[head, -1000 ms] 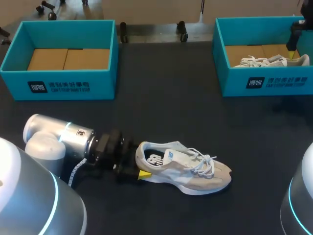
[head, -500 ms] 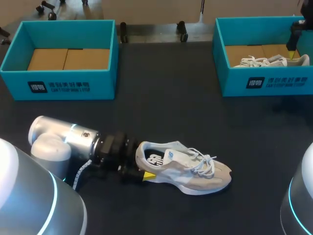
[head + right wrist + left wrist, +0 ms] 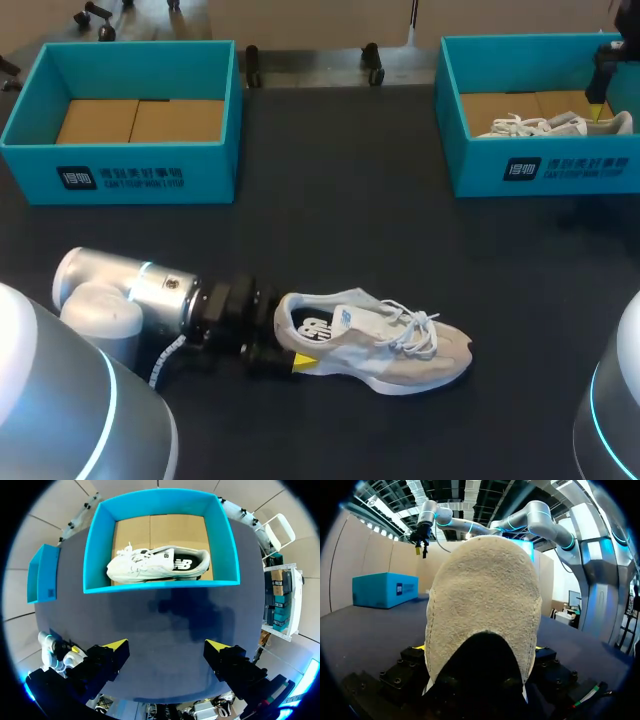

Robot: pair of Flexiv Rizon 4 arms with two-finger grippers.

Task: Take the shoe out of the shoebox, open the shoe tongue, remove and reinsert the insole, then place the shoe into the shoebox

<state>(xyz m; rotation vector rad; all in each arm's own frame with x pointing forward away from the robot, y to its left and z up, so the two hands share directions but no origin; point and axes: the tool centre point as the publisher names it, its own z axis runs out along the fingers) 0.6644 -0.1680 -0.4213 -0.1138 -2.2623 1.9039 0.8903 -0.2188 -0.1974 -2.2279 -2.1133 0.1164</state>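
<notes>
Dark table. White spare shoe lying inside right-hand teal box. Two black fittings at far edge.

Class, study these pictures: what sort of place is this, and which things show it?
Probably a robot test lab, not a shop. Over a dark table, the left gripper holds a beige shoe by the heel, and the right gripper hangs open above a shoebox containing a white shoe.
</notes>
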